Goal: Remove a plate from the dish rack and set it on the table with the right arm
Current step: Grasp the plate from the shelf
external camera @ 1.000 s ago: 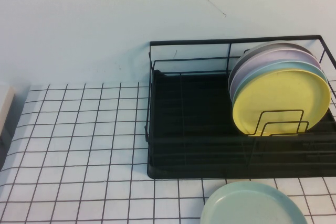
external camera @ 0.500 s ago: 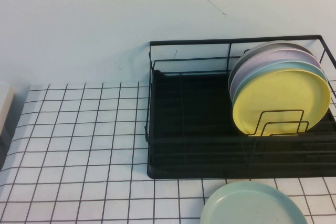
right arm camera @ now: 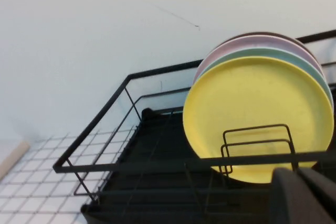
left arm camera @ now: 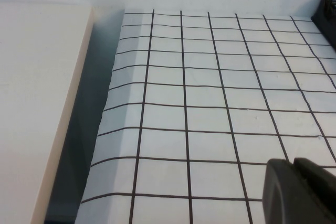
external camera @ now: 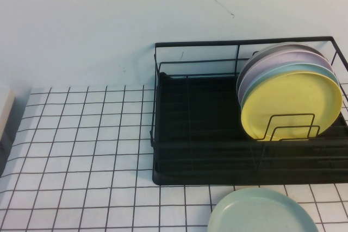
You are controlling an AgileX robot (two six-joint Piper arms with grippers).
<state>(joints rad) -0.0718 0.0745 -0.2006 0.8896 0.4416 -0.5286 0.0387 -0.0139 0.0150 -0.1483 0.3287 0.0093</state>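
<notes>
Far left in the high view, a pale block edge (external camera: 5,107) sits beside the gridded surface (external camera: 81,150); nothing has changed there or anywhere else across the last second, the earlier high views match this one exactly. Left end effector (left arm camera: 302,192) only shows in its own wrist view, a dark tip low over bare grid squares well apart from the rack; cannot tell whether it is released or clenched, looks parked. Moving right, the dish rack (external camera: 163,101) stands on the surface, its left half without plates. Yellow plate (external camera: 291,101) is upright at the rack's right end, frontmost of a stack, with a blue-green plate (external camera: 283,70), a lilac one (external camera: 272,61) and a grey one behind it, all leaning together; wire loop dividers (external camera: 291,126) cross its lower face. Mint plate (external camera: 261,213) lies flat on the surface just in front of the rack. Right end effector (right arm camera: 304,195) is out of the high view; its wrist view shows a dark tip at the frame edge, fingers clenched on nothing, facing the yellow plate (right arm camera: 257,114) from outside the rack's front rail, apart from it. No motion means the reach hasn't started; the plate is still untouched in the rack, and the fingers would likely need to release before any grasp.
</notes>
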